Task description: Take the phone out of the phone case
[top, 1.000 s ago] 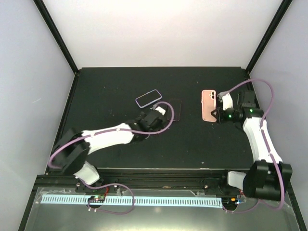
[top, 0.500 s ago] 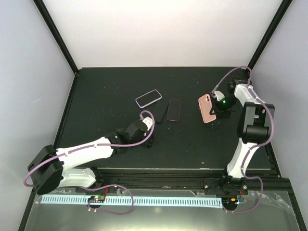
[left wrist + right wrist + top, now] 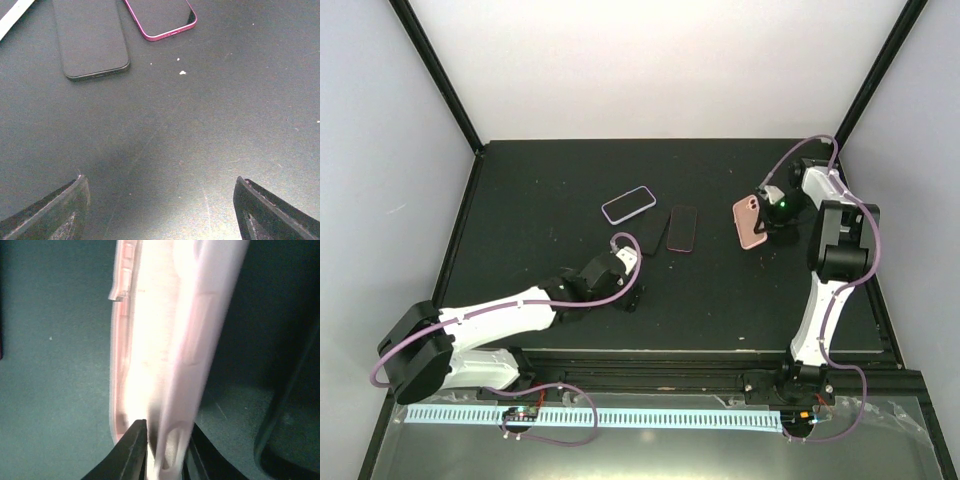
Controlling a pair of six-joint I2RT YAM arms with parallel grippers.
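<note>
Top external view, from left to right: the left arm reaches from the lower left toward the middle of the black table [image 3: 540,180]. The left gripper [image 3: 628,280] hangs low over bare tabletop with its 2 fingers [image 3: 65,210] spread wide apart and nothing between them, as the left wrist view shows. Just above it, near the centre of the frame, lie 3 flat items. A lavender-rimmed device [image 3: 628,204] lies tilted at the upper left of the group. A black phone [image 3: 90,40] lies face up, and just beside it on the right is a magenta-rimmed phone [image 3: 682,228], the 2 close but apart. Further right, the pink phone case [image 3: 751,222] is tipped up on its edge, well apart from both phones. The right gripper [image 3: 766,220] meets it from the right. In the right wrist view the fingers [image 3: 135,450] are clamped on the case's thin side wall, its hollow inner face in view.
</note>
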